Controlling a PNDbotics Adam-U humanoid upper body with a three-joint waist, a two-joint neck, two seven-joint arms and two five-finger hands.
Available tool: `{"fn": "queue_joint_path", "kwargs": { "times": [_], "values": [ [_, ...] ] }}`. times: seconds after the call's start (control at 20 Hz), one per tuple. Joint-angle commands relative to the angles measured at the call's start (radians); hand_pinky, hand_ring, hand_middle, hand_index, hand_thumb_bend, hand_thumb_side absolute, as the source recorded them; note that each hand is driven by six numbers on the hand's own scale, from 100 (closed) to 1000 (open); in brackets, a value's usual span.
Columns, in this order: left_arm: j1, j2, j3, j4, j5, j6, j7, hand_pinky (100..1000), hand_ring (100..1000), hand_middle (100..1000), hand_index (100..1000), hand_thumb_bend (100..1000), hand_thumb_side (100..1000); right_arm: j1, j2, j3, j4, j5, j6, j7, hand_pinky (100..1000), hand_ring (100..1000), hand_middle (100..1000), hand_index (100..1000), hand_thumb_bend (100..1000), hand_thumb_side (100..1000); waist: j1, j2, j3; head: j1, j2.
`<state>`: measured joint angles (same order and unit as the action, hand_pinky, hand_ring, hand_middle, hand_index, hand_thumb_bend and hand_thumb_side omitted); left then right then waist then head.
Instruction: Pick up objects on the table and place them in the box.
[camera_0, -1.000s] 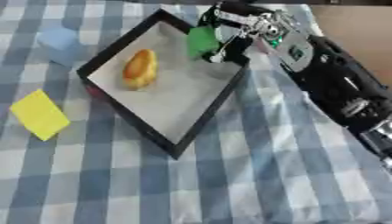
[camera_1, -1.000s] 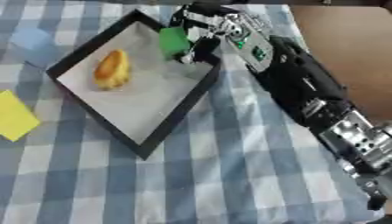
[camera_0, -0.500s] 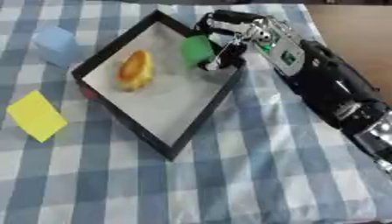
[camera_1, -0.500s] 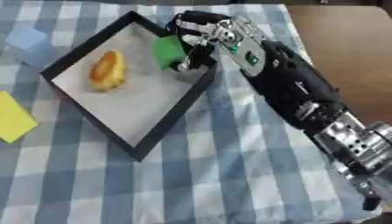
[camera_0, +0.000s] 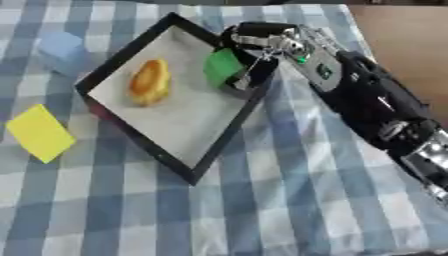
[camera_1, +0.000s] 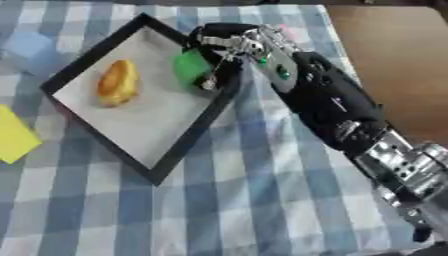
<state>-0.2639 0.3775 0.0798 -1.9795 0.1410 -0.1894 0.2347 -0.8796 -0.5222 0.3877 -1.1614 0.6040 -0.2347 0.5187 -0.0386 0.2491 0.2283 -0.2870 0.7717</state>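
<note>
Right hand (camera_0: 258, 42) grasps the green block (camera_0: 222, 67) inside the box.

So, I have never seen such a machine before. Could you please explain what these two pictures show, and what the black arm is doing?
Both pictures come from one stereo camera in a humanoid robot's head, looking down at a table with a blue checked cloth. The left eye and right eye views show almost the same scene. The black arm entering from the right ends in the robot's right hand, with fingers like a person's. It holds a green object inside the black-framed box. An orange-yellow object already lies inside the box. Outside it, on the cloth, lie a yellow flat piece and a pale blue block. The left hand is not visible.
</note>
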Motion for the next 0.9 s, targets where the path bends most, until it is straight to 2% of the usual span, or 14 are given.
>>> {"fn": "queue_joint_path", "kwargs": {
  "times": [0.05,0.25,0.3,0.5,0.75,0.85,0.9],
  "values": [
    [-0.008,0.017,0.008,-0.020,0.004,-0.001,-0.005,818,726,651,840,100,747,-0.018,-0.019,-0.017,-0.039,0.018,-0.013,-0.001,932,911,823,900,178,370,-0.010,-0.004,-0.002,0.000,-0.002],
    [-0.006,0.017,0.008,-0.020,0.003,-0.001,-0.004,820,726,651,840,100,747,-0.017,-0.027,-0.020,-0.064,0.022,-0.009,-0.006,935,912,825,904,180,386,-0.009,-0.007,-0.005,0.000,-0.002],
    [-0.006,0.018,0.010,-0.020,0.003,-0.004,-0.001,824,726,651,838,100,742,-0.018,-0.029,-0.024,-0.070,0.018,-0.006,-0.008,949,916,830,923,189,449,-0.008,-0.009,-0.007,-0.002,-0.002],
    [-0.006,0.022,0.016,-0.020,0.010,-0.018,0.032,823,723,648,835,100,733,-0.021,-0.045,-0.037,-0.108,-0.011,0.014,-0.025,963,917,836,938,228,455,-0.005,-0.017,-0.011,-0.003,-0.002],
    [-0.002,0.024,0.016,-0.020,0.016,-0.032,0.066,819,720,641,831,100,728,-0.020,-0.063,-0.041,-0.150,-0.034,0.036,-0.041,970,915,839,941,250,402,-0.003,-0.022,-0.017,-0.002,-0.002],
    [0.001,0.027,0.016,-0.020,0.017,-0.033,0.072,817,720,641,831,100,728,-0.019,-0.069,-0.039,-0.161,-0.044,0.039,-0.031,982,922,849,949,320,322,-0.002,-0.024,-0.019,-0.002,-0.002],
    [0.001,0.027,0.015,-0.020,0.017,-0.033,0.073,817,721,642,832,100,729,-0.019,-0.070,-0.037,-0.164,-0.046,0.036,-0.020,986,923,852,953,362,237,-0.001,-0.025,-0.020,-0.002,-0.002]
  ]
}}
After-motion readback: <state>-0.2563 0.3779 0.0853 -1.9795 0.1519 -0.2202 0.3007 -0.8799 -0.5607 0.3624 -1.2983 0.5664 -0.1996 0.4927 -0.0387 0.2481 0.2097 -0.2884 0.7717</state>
